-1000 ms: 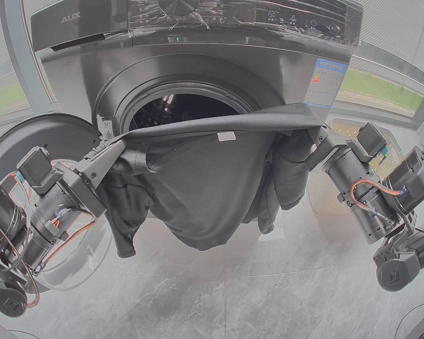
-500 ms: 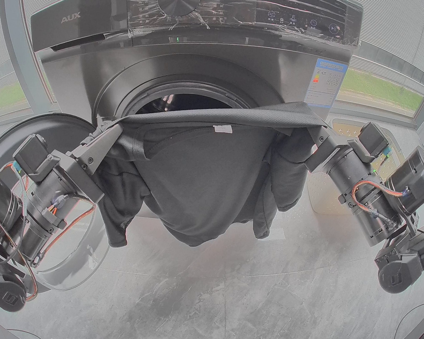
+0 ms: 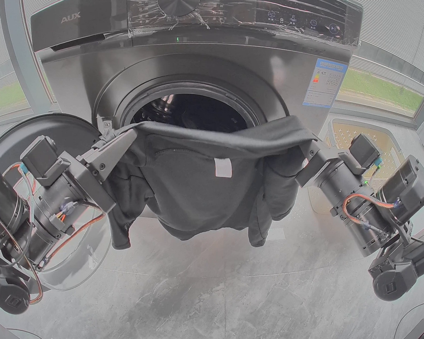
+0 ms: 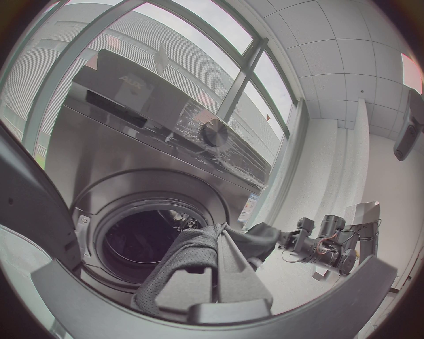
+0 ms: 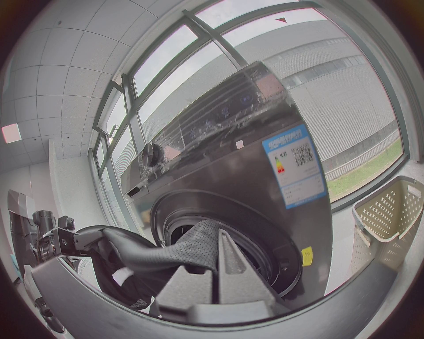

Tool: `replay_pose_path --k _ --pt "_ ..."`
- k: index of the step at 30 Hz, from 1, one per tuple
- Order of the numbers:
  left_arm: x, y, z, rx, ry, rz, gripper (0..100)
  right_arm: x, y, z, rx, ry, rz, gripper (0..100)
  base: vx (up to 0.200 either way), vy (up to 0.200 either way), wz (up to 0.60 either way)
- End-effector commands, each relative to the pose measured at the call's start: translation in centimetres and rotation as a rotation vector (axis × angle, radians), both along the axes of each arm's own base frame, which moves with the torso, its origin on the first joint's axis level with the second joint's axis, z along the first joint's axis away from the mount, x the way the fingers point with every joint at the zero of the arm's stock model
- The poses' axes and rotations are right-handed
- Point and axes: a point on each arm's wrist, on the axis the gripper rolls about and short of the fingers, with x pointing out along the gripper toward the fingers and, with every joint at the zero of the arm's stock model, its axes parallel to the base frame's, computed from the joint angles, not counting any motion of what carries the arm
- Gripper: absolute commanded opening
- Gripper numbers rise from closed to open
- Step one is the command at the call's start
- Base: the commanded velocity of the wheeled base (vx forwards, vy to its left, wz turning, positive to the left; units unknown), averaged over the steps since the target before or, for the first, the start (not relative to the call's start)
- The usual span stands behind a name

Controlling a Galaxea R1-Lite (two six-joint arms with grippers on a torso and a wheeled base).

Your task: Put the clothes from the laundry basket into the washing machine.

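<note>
A black garment [image 3: 197, 190] with a white label hangs spread between my two grippers, in front of the washing machine's open drum [image 3: 191, 113]. My left gripper [image 3: 125, 138] is shut on the garment's left end and my right gripper [image 3: 310, 148] is shut on its right end. The top edge sags slightly just below the drum mouth. In the left wrist view the left gripper [image 4: 218, 240] pinches the mesh cloth [image 4: 190, 258], with the drum [image 4: 137, 238] behind. In the right wrist view the right gripper [image 5: 217, 240] clamps the cloth [image 5: 176, 254].
The round washer door [image 3: 50, 137] stands open at the left, behind my left arm. A pale perforated laundry basket [image 3: 358, 132] sits on the floor right of the machine, also the basket [image 5: 388, 216] in the right wrist view. Grey floor [image 3: 225, 289] lies below the garment.
My right gripper has come inward and lower, so the stretched top edge has gone slack. The garment has swung slightly toward me, its hem about as high as before and its white label facing me.
</note>
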Motion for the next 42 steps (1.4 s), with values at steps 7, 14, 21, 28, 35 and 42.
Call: replay_pose_path --k 7,14,21,28,35,42 --pt "1.4 -4.0 -0.2 0.033 -0.014 -0.115 0 0.8 3.6 -6.1 -0.125 0.155 0.076 0 0.000 0.000 0.00" --pt "1.9 -4.0 1.6 -0.014 -0.069 -0.095 0 -1.0 5.1 -11.0 -0.256 0.302 0.148 100 0.000 0.000 0.00" --pt "1.8 -3.9 1.8 -0.018 -0.075 -0.091 0 -3.7 4.6 -16.9 -0.447 0.480 0.195 100 0.000 0.000 0.00" --pt "1.7 -3.9 1.7 -0.015 -0.076 -0.093 0 -5.1 5.1 -18.7 -0.510 0.524 0.245 100 0.000 0.000 0.00" --pt "1.3 -3.9 1.8 -0.017 -0.083 -0.103 0 -2.7 6.0 -17.0 -0.415 0.450 0.203 100 0.000 0.000 0.00" --pt "1.2 -3.8 1.9 -0.021 -0.093 -0.109 0 0.6 7.0 -15.2 -0.330 0.359 0.153 100 0.000 0.000 0.00"
